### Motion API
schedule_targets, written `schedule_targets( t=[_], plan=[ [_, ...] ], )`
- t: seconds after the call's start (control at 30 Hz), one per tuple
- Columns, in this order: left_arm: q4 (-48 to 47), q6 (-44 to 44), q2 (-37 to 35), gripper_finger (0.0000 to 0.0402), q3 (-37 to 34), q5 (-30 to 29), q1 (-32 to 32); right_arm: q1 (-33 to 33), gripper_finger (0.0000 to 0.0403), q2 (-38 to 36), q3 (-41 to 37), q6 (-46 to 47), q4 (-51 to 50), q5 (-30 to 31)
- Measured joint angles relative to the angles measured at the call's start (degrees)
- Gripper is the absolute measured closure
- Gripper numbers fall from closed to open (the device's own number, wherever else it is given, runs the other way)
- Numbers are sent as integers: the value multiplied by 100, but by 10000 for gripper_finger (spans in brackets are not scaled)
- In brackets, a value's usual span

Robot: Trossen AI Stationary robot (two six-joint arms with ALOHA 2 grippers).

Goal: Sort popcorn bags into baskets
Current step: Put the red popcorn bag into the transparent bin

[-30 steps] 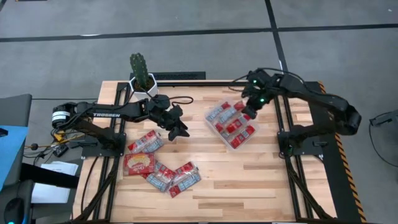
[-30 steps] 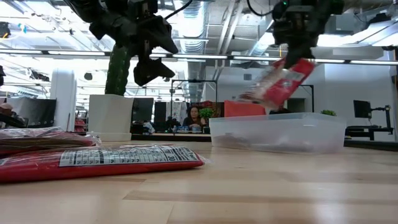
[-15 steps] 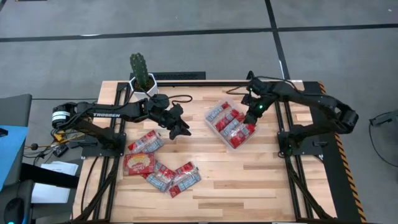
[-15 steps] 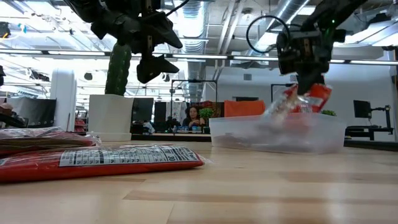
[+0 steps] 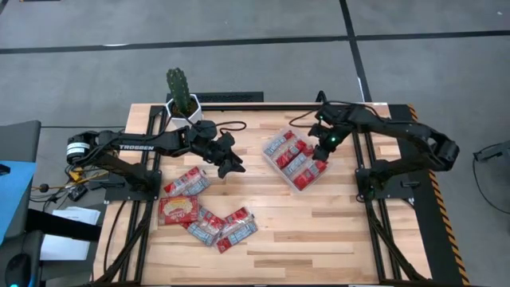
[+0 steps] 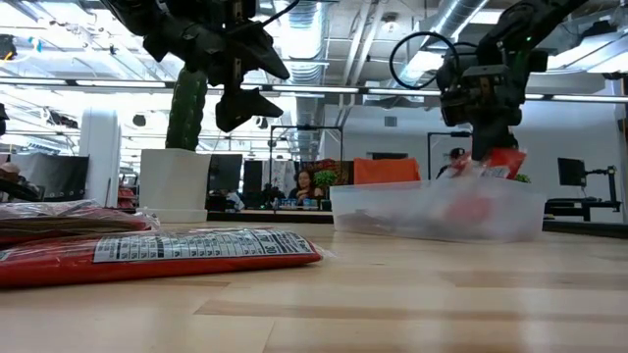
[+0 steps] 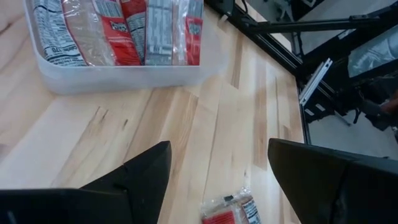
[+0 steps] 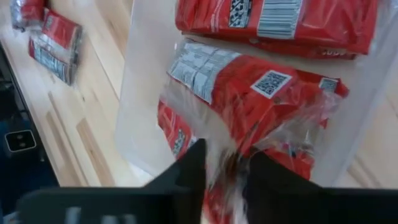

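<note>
Several red popcorn bags lie flat in the clear plastic basket (image 5: 268,157) at the table's right far part. My right gripper (image 5: 323,147) stands over the basket's right side, opening on one more popcorn bag (image 8: 249,93) that reaches down into it. Loose bags lie flat on the wood at the left: one (image 5: 186,182), one (image 5: 179,210), and an overlapping pair (image 5: 223,229). My left gripper (image 5: 228,164) hovers open above the table between the loose bags and the basket, touching nothing. In the low view the basket (image 6: 442,211) shows below the right gripper (image 6: 486,147). My right gripper is letting go of the bag's crinkled clear end (image 8: 227,152) between its two fingers (image 8: 193,165), coming from above and pointing down. The bag slopes away from the fingers into the basket, its far part resting on the bags lying there.
A white pot with a cactus (image 5: 182,104) stands at the far left of the table, behind the left arm. Dark frame rails run along the table's left and right edges. Bare wood lies in the near right part of the table (image 5: 319,231).
My right gripper has come down toward the basket, carrying its bag. The bag hung tilted above the basket's rim a second ago and now sits low inside the basket with only its clear end raised. The gripper is now opening to let it go.
</note>
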Motion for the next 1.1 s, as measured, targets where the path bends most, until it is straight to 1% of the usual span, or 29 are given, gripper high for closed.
schedule_targets(
  t=[0.1,0.2,0.27,0.37,0.53,0.6,0.67,0.83,1.0,1.1],
  plan=[
    [-67,1,-2,146,0,107,28,102,251,92,0,-2,-39,46],
    [-634,201,-123,146,-2,322,131,114,204,140,4,52,-20,106],
    [-1300,458,-271,146,-2,171,198,65,181,140,46,140,13,129],
    [-2293,869,-579,146,-7,-351,253,15,163,68,275,157,-27,203],
    [-3700,1002,-993,146,-6,-1272,299,91,163,-9,698,154,-269,523],
    [-4263,1097,-1094,146,-91,-1524,299,146,167,-9,800,123,-432,641],
    [-4424,1059,-1187,146,-244,-1560,298,192,172,-9,826,111,-480,669],
    [-4479,773,-1484,146,-716,-1463,286,398,178,-9,826,216,-598,744],
    [-4684,590,-1975,146,-1428,-1708,404,591,179,-92,826,373,-556,743],
    [-4573,324,-2315,146,-1757,-1509,439,726,179,-82,826,496,-532,748]
  ],
)
